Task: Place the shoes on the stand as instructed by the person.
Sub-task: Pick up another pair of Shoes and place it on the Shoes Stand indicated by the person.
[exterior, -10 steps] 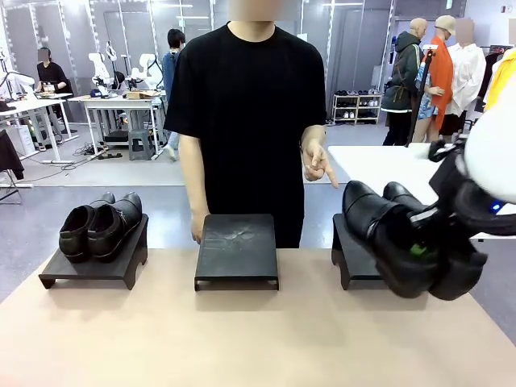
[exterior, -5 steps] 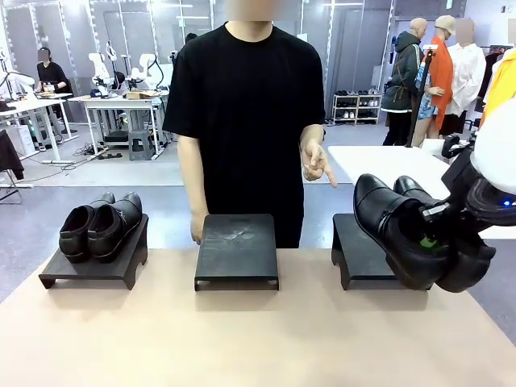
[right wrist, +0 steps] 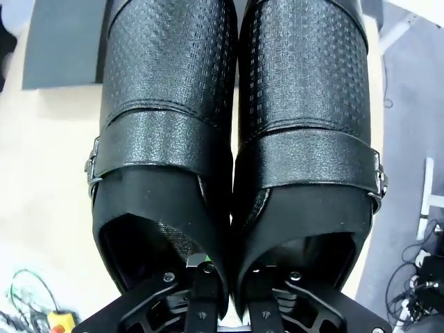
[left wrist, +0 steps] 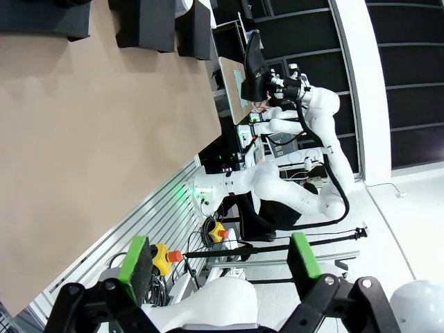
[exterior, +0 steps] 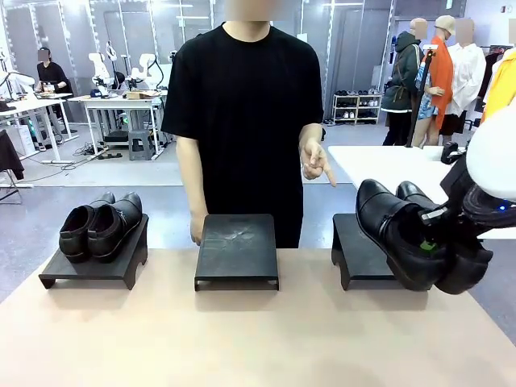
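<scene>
Tan tabletop (exterior: 258, 339) carries three low black stands in a row, with a lab of benches and shelving behind. My right gripper (right wrist: 225, 274) is clamped tight on the inner walls of a pair of black shoes (exterior: 407, 238), one finger inside each heel opening, so both shoes hang from it as one bundle. On the front camera I see that pair up in the air, tilted with toes toward the left and up, over the right stand (exterior: 359, 254); I can't tell if the soles touch it. From my right wrist camera the two shoes (right wrist: 232, 139) sit side by side, pressed together, buckled straps across the insteps, with the stand's dark slab past the toes.

Second pair of shoes (exterior: 101, 226) rests on the left stand (exterior: 93, 270), toes away from me. Middle stand (exterior: 236, 251) is bare. Person (exterior: 246, 113) stands just behind the middle stand, one hand (exterior: 316, 163) raised with the index finger pointing down toward the right stand.

My left gripper (left wrist: 220, 260) has its jaws spread wide, green pads (left wrist: 133, 258) well apart, nothing between them, looking past the table edge at the robot base.
</scene>
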